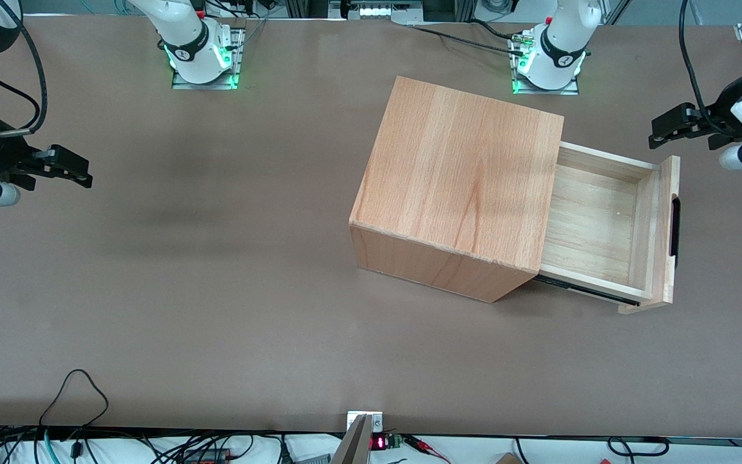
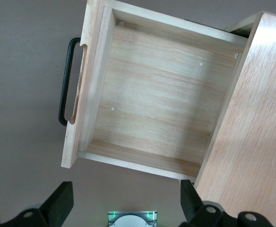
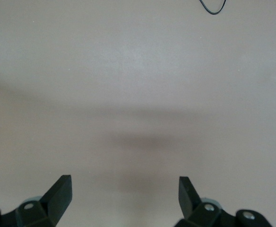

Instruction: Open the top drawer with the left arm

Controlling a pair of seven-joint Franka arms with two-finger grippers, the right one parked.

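Observation:
The top drawer [image 1: 593, 222] stands pulled well out of the beech-wood box [image 1: 461, 180], toward the working arm's end of the table, with its pale inside bare. Its black bar handle [image 1: 675, 225] sits on the front panel. The left arm's gripper [image 1: 661, 132] hangs open with nothing in it, a little farther from the front camera than the drawer's front panel and clear of the handle. The left wrist view looks down on the drawer [image 2: 157, 94], the handle [image 2: 66, 80] and the box [image 2: 258, 123], with the gripper [image 2: 126, 196] open over bare table.
The working arm's base [image 1: 548, 58] with green lights stands at the table's back edge, farther from the front camera than the box. Loose black cables [image 1: 78, 393] lie at the table's front edge toward the parked arm's end.

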